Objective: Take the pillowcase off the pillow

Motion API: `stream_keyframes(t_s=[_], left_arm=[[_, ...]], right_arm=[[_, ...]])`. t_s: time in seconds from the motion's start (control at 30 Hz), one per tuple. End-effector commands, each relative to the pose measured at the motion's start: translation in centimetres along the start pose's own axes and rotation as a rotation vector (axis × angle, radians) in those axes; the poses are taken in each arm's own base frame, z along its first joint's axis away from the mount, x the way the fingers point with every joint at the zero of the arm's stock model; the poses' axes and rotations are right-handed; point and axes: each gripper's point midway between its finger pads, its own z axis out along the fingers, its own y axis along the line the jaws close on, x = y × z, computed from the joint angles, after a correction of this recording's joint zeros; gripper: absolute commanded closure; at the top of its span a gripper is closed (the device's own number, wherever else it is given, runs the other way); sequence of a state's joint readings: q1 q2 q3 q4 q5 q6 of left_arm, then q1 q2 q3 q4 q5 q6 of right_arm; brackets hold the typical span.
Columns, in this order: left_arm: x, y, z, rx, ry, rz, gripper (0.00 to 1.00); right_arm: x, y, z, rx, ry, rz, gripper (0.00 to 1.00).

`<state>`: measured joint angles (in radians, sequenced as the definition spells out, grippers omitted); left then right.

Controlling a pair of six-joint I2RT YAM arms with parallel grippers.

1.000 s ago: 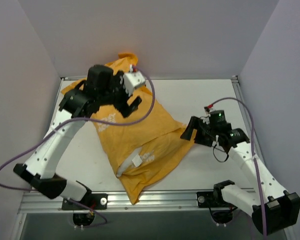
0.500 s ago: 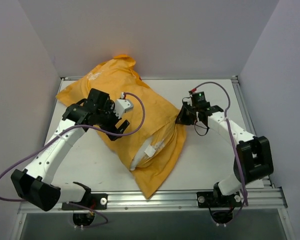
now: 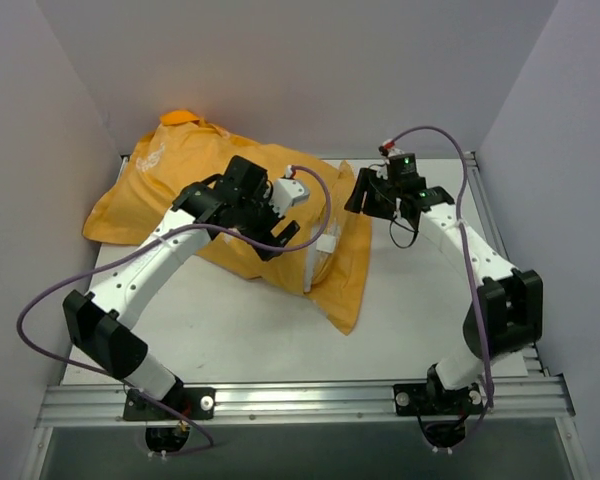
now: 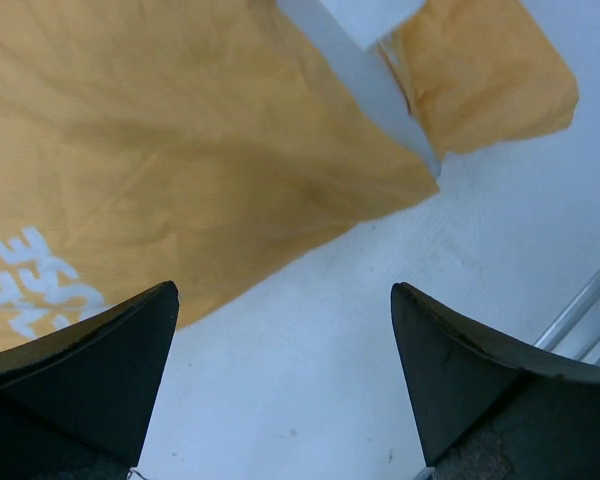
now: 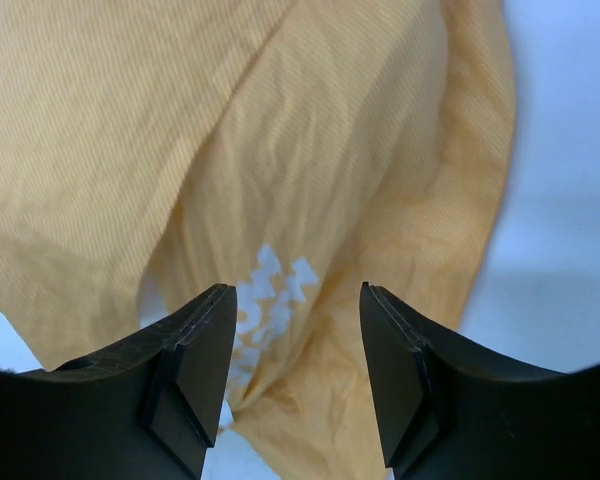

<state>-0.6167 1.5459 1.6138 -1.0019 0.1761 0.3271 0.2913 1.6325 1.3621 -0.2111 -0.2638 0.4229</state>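
The orange-yellow pillowcase (image 3: 180,200) lies rumpled from the back left corner to the table's middle, its open end toward the front right. A strip of the white pillow (image 3: 320,265) shows in that opening, and also in the left wrist view (image 4: 355,75). My left gripper (image 3: 278,238) is open and empty, well above the cloth (image 4: 160,130) near the opening, with bare table between its jaws (image 4: 283,290). My right gripper (image 3: 358,192) is open and empty over the cloth's back right edge; white letters on the orange cloth (image 5: 275,290) show between its jaws (image 5: 295,290).
The white table (image 3: 430,300) is walled by grey panels at the back and both sides. A metal rail (image 3: 300,395) runs along the front edge. Purple cables loop off both arms.
The pillowcase's open end with the pillow has slid toward the back right. My left gripper moved down toward the cloth's opening. My right gripper moved back along the cloth's right edge.
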Motion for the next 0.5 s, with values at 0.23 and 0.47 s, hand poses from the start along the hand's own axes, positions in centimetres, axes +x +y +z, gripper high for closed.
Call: stream_keyframes(t_s=[0.23,0.47], left_arm=[[-9.9,3.8,5.1,-0.17,-0.215,-0.097,0.01],[-11.3,4.1,8.1,-0.229,-0.203,-0.074,0.0]], right_arm=[[2.0,4.4,-1.6,-0.143,-0.084,0.007,0.54],[3.9,7.3,1.5,-0.222,-0.023,-0.019,0.57]])
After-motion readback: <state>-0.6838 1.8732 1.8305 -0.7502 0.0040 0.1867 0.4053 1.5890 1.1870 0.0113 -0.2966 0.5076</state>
